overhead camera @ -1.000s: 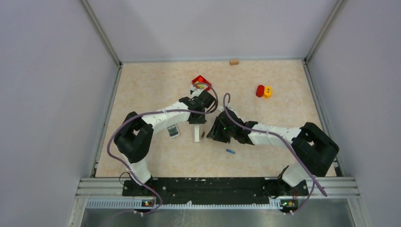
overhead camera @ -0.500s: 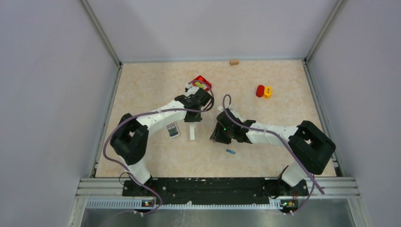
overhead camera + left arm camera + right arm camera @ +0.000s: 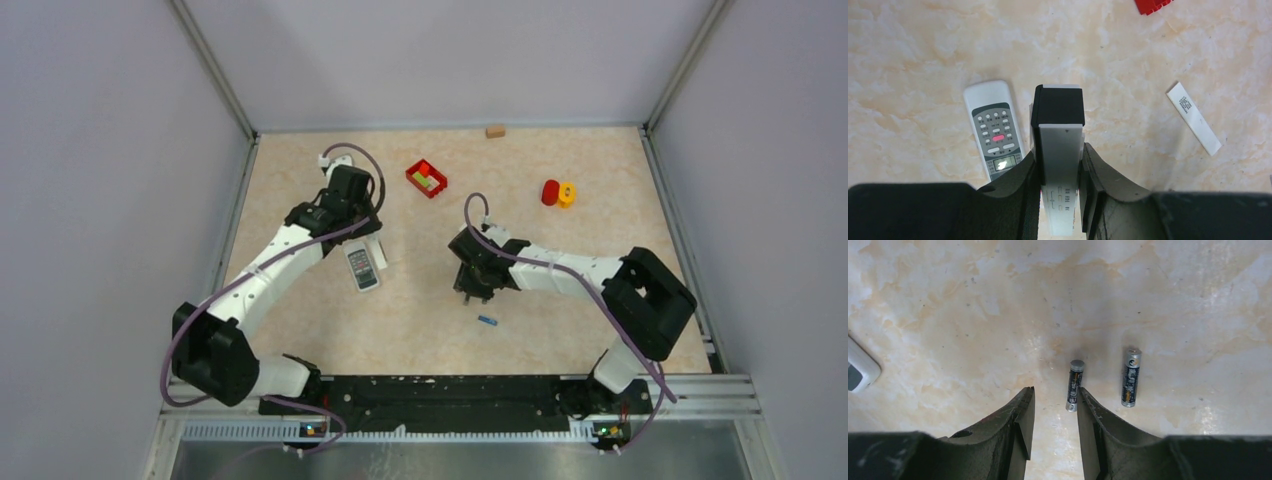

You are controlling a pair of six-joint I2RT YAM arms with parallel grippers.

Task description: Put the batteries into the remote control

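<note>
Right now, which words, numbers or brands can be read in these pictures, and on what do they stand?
No text is readable.
Grey-faced remote: button marks too small.
White remote: faint print, unreadable.
White strip: print blurred.
Batteries: labels blurred.

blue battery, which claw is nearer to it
Right. The right claw hangs just beyond the blue battery, on its far side and slightly to its left. The left claw is much farther off to its left, beside the grey remote.
</note>
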